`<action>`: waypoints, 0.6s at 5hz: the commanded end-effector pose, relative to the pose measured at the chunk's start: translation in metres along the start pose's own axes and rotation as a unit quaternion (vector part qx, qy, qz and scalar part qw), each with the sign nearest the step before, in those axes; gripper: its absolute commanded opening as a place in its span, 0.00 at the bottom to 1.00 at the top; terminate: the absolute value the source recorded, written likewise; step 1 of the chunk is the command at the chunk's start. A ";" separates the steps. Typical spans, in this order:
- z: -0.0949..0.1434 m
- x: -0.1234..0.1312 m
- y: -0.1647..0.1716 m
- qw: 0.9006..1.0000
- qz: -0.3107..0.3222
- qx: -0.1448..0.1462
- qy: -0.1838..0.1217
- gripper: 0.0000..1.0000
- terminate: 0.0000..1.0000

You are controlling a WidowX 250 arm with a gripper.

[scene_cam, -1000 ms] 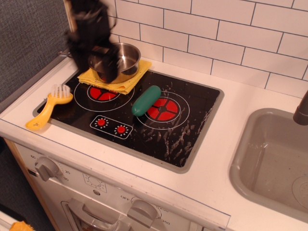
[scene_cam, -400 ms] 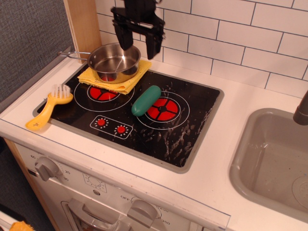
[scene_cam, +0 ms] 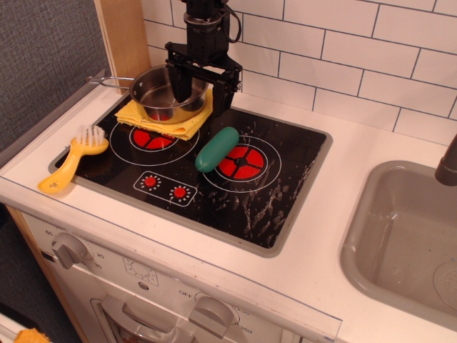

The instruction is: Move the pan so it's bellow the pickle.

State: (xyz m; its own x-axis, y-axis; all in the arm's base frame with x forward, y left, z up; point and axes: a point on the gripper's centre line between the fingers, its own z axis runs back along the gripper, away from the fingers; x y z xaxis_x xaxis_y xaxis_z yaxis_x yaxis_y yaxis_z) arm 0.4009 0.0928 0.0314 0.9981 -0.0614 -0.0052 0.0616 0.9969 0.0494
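Nearest on the table (scene_cam: 371, 153), a yellow scrub brush (scene_cam: 71, 158) lies at the left edge of the black cooktop (scene_cam: 264, 200). Further in, the pickle (scene_cam: 217, 148) rests slanted between the two red burners. Behind it, at the back left, the pan (scene_cam: 161, 95) sits on a folded yellow cloth (scene_cam: 166, 118), its wire handle pointing left. The hand (scene_cam: 202, 89) hangs over the pan's right rim with its fingers spread apart, one inside the pan and one outside.
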 end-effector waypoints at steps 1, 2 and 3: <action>0.003 0.002 0.010 1.000 0.005 0.015 -0.013 0.00 0.00; 0.006 0.002 0.008 1.000 0.001 0.012 -0.017 0.00 0.00; 0.013 0.003 0.006 1.000 0.005 0.002 -0.029 0.00 0.00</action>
State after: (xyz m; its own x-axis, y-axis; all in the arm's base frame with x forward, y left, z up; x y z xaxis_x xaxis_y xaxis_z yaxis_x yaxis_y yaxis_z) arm 0.4001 0.0914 0.0179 0.9984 -0.0539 -0.0159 0.0544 0.9981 0.0302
